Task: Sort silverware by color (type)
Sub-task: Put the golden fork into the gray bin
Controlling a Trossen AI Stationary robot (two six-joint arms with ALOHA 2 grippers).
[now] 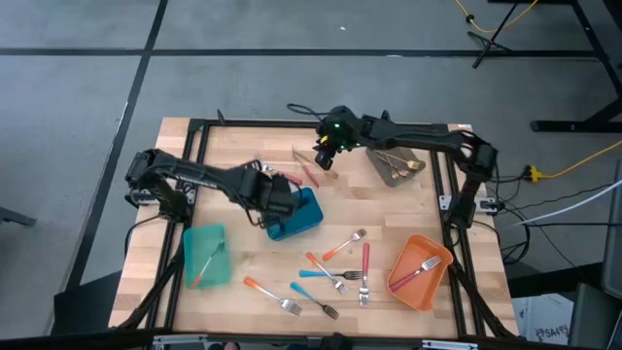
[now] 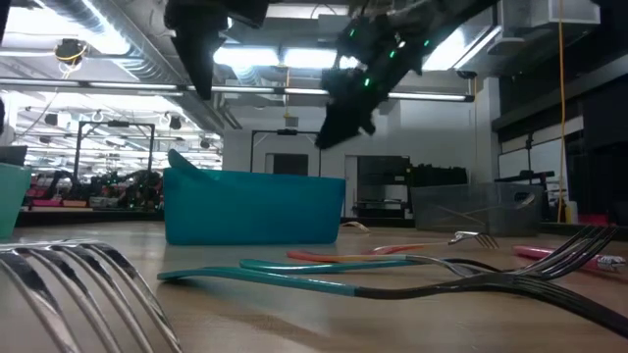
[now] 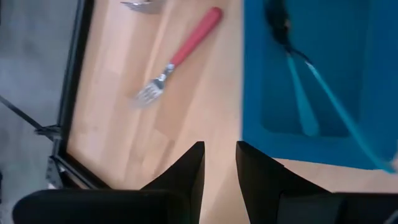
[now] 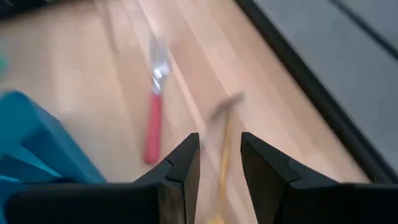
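My left gripper [image 1: 282, 194] [image 3: 220, 165] hangs open above the far left corner of the blue bin [image 1: 297, 216] [image 3: 317, 74], where teal-handled utensils [image 3: 305, 93] lie. My right gripper [image 1: 324, 156] [image 4: 220, 155] hangs open over a gold utensil [image 4: 225, 127] that lies flat on the table at the far middle. A red-handled fork [image 1: 309, 174] [image 4: 153, 112] [image 3: 180, 56] lies beside it. More silverware [image 1: 335, 267] with orange, blue and pink handles lies loose near the table's front edge. Nothing is between either gripper's fingers.
A teal bin [image 1: 206, 255] at the near left holds an orange-handled fork. A grey bin [image 1: 394, 163] at the far right holds gold pieces. An orange bin [image 1: 420, 272] at the near right holds a pink-handled fork [image 1: 418, 268]. A black frame borders the table.
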